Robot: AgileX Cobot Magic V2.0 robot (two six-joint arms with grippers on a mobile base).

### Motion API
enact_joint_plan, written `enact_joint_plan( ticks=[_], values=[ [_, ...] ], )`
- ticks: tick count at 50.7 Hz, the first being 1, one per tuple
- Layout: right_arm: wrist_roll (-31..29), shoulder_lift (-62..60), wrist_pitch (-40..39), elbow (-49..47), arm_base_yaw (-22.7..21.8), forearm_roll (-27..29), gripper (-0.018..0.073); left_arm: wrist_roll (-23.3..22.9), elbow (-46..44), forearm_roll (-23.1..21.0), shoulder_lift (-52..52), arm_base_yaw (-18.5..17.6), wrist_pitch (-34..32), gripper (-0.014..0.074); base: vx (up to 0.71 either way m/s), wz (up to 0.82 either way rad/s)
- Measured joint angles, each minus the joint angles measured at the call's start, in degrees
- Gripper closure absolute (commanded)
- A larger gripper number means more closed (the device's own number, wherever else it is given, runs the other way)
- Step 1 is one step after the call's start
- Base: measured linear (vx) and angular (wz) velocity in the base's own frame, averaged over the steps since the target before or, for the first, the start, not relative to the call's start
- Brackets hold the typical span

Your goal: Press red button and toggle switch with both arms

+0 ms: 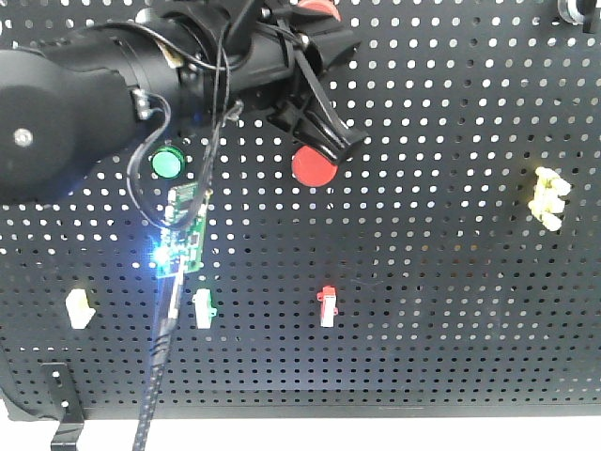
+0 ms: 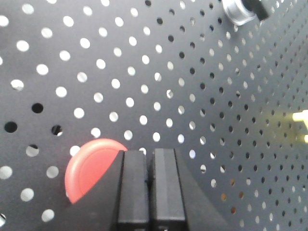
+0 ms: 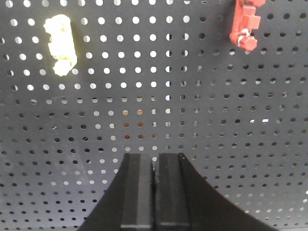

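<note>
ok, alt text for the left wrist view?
The left gripper, jaws shut, fills bottom centre, its tips covering the right edge of a round red button on a black pegboard. A silver fitting sits top right; a blurred pale yellow part shows at the right edge.

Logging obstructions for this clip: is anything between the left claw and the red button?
Nothing visible does. In the left wrist view the shut left claw overlaps the right edge of the red button, with only bare pegboard around them. Contact cannot be told.
</note>
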Motion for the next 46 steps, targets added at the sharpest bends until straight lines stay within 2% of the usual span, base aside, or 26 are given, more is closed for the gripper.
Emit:
enact_joint_plan(
  ticks=[10, 25, 46],
  values=[
    [0.0, 0.0, 0.0, 0.0, 0.0, -0.1, 0.0559, -0.5, -0.3, 0.1, 0.3, 0.6, -0.1, 0.0595, 0.0, 0.0],
    [0.0, 0.0, 0.0, 0.0, 0.0, -1.1, 0.0559, -10.1, -4.0, -4.0, 2.2, 4.5, 3.8, 0.0595, 0.0, 0.0],
    [-0.2, 0.0, 0.0, 0.0, 0.0, -1.2, 0.0559, -12.1, -4.9, -4.7, 2.7, 4.4, 4.3, 0.0595, 0.0, 0.0]
  ],
)
